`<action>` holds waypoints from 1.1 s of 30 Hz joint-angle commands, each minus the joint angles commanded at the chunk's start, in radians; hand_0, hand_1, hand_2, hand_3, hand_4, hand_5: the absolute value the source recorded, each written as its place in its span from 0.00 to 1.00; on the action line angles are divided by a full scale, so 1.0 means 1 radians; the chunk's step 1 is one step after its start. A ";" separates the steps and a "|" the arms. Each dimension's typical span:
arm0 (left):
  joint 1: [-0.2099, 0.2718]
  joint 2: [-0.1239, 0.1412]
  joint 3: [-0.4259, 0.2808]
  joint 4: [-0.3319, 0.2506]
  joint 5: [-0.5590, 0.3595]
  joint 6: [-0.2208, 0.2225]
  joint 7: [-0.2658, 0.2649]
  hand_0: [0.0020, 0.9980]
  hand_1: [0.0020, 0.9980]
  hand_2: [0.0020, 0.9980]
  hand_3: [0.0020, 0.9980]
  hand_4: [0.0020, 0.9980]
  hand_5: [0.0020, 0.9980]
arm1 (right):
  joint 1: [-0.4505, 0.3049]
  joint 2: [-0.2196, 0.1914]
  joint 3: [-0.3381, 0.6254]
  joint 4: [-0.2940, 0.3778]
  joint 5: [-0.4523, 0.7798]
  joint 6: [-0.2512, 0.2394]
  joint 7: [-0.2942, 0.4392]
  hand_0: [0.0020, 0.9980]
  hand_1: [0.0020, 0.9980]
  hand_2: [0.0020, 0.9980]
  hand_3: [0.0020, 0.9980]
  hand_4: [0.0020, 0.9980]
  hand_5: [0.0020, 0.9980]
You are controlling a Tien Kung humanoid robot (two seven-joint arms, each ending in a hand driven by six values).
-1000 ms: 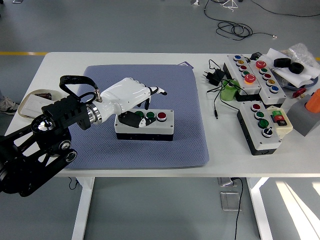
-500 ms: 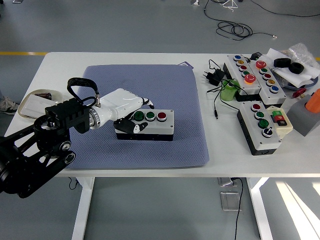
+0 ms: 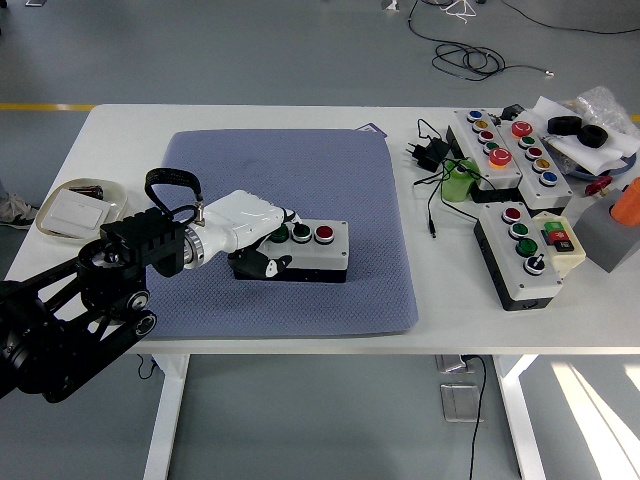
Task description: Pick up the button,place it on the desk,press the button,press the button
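Since the earlier picture the left hand (image 3: 255, 235) has come lower and closer to the robot, and its fingers are now over the left part of the button box (image 3: 297, 250). The box lies on the blue mat (image 3: 330, 180) on the white table (image 3: 250, 115). It looks rigid, smooth and not heavy; its short ends seem best for holding. More button boxes (image 3: 520, 255) and cables (image 3: 435, 190) lie well apart at right, a dish (image 3: 80, 205) at left.
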 joint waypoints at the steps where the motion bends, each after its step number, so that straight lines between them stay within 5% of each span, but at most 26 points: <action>1: 0.000 0.001 0.003 -0.002 0.001 -0.002 0.000 0.00 0.05 0.14 0.75 0.58 0.44 | 0.000 0.000 0.000 0.000 0.001 0.000 0.000 0.79 0.80 0.82 0.75 0.41 0.48; 7: 0.001 0.002 0.008 -0.007 -0.001 -0.005 -0.001 0.00 0.05 0.14 0.75 0.58 0.44 | -0.001 0.000 0.001 0.000 -0.002 0.001 0.000 0.79 0.80 0.82 0.75 0.41 0.48; 20: -0.013 -0.013 -0.009 -0.061 -0.038 0.086 -0.032 0.00 0.05 0.14 0.75 0.57 0.43 | -0.001 -0.001 0.002 0.000 -0.004 0.001 -0.001 0.79 0.80 0.82 0.75 0.41 0.48; 33: -0.055 -0.068 0.060 0.066 -0.083 0.103 -0.032 0.00 0.05 0.13 0.75 0.58 0.43 | -0.001 -0.001 -0.002 0.000 -0.003 0.000 -0.002 0.79 0.80 0.82 0.75 0.41 0.48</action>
